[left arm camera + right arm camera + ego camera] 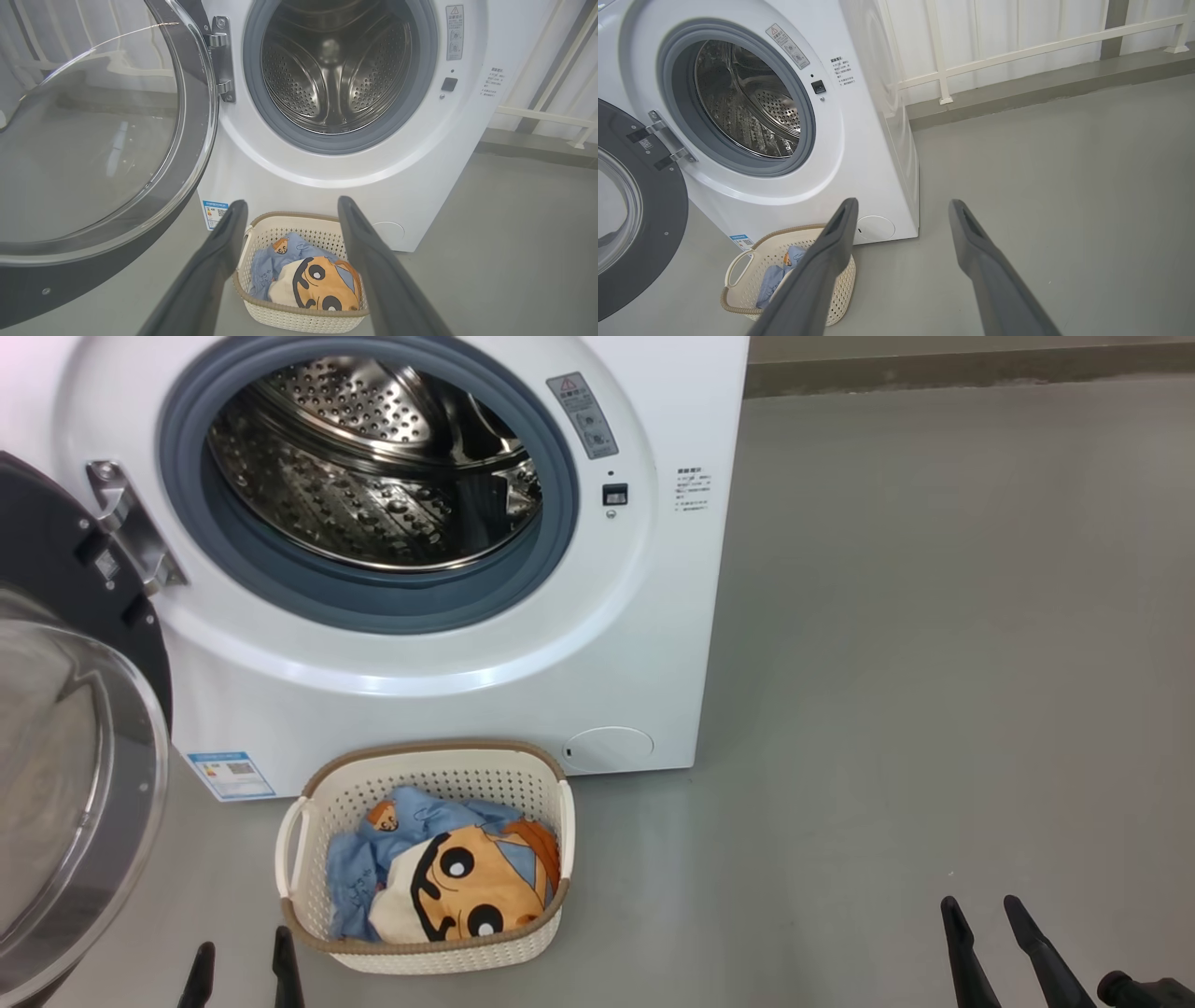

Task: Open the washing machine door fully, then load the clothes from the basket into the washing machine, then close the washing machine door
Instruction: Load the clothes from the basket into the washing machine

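Washing machine door (pixel 65 756) is hanging swung out at 9 o'clock of the washing machine (pixel 467 691), with the hinge (pixel 131 527) exposed and the drum (pixel 373 467) showing bare. It's looking fully open, so I'm reading step one as done and loading as next.

The clothes (pixel 448 877) are sitting piled in the basket (pixel 448 957), which is standing on the floor (pixel 887 709) at 6 o'clock of the drum mouth, just in front of the machine. The tan face cloth is lying on top, and the blue garment is showing under it toward 10 o'clock.

Left gripper (pixel 241 957) is hovering at 7 o'clock of the basket, just beside its near corner, fingers spread wide and gripping nothing. Right gripper (pixel 982 919) is waiting well apart at 4 o'clock, likewise spread wide and carrying nothing.

Risks I'm seeing:
- Left arm is working right beside the door's glass bulge at 9 o'clock, so a wide upward swing is risking a knock that pushes the door partway shut.
- Basket is looking light. A finger catching the rim or a perforation is likely dragging or tipping it instead of lifting cloth.
- Pinching only the top cloth is leaving the blue one behind. Taking both is risking a trailing end snagging the grey gasket (pixel 373 602) or dropping to the floor.
- Cloth draping over the gasket lip is going to be blocking the latch later.
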Available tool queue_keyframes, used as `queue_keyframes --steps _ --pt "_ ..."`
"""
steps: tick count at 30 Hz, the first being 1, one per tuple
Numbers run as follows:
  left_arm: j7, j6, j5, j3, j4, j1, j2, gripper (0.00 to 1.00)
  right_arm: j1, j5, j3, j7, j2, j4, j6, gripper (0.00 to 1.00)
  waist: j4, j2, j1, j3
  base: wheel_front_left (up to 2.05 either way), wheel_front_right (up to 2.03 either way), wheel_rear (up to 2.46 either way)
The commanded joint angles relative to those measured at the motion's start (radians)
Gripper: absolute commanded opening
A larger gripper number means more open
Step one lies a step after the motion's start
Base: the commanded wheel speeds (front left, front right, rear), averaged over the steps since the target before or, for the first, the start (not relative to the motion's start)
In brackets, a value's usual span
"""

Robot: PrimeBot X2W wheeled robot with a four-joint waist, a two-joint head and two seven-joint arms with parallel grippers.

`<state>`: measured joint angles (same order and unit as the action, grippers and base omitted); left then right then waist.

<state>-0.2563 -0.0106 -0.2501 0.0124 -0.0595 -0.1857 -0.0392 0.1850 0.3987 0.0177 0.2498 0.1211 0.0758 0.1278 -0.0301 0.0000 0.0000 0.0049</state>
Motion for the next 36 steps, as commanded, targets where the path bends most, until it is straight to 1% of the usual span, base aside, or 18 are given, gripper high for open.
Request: queue_keyframes --steps 1,11,13,17,26,29,36 --pt "-0.005 -0.003 0.013 0.033 0.024 0.022 -0.011 1.00 -0.012 -0.015 -0.017 0.012 0.015 -0.026 0.003 1.00 0.006 0.0000 0.0000 0.000 0.00 0.00 0.00" --pt "-0.005 -0.028 0.000 0.026 0.012 0.013 -0.011 1.00 -0.009 -0.018 -0.014 0.012 0.017 -0.025 0.003 1.00 0.019 0.0000 0.0000 -0.005 0.01 -0.01 0.00" --pt "-0.006 -0.039 -0.002 0.026 0.004 0.011 -0.011 1.00 -0.009 -0.017 -0.014 0.012 0.017 -0.024 0.003 1.00 0.019 0.0000 0.0000 -0.007 0.31 -0.31 0.00" --pt "-0.006 -0.047 0.011 0.032 -0.010 0.009 -0.011 1.00 -0.008 -0.016 -0.017 0.012 0.018 -0.023 0.003 1.00 0.019 0.0000 0.0000 -0.010 0.72 -0.72 0.00" --pt "-0.006 -0.051 0.012 0.040 -0.016 0.009 -0.011 1.00 -0.008 -0.013 -0.018 0.012 0.020 -0.021 0.003 1.00 0.017 0.0000 0.0000 -0.012 1.56 -1.56 0.00" --pt "-0.006 -0.036 0.034 0.047 -0.009 0.013 -0.011 1.00 -0.008 -0.011 -0.018 0.012 0.020 -0.021 0.003 1.00 0.016 0.0000 0.0000 -0.011 2.09 -2.09 0.00" --pt "-0.006 -0.033 0.040 0.039 -0.009 0.008 -0.011 1.00 -0.005 -0.007 -0.013 0.012 0.014 -0.022 0.003 1.00 0.014 0.0000 0.0000 -0.013 1.45 -1.45 0.00"
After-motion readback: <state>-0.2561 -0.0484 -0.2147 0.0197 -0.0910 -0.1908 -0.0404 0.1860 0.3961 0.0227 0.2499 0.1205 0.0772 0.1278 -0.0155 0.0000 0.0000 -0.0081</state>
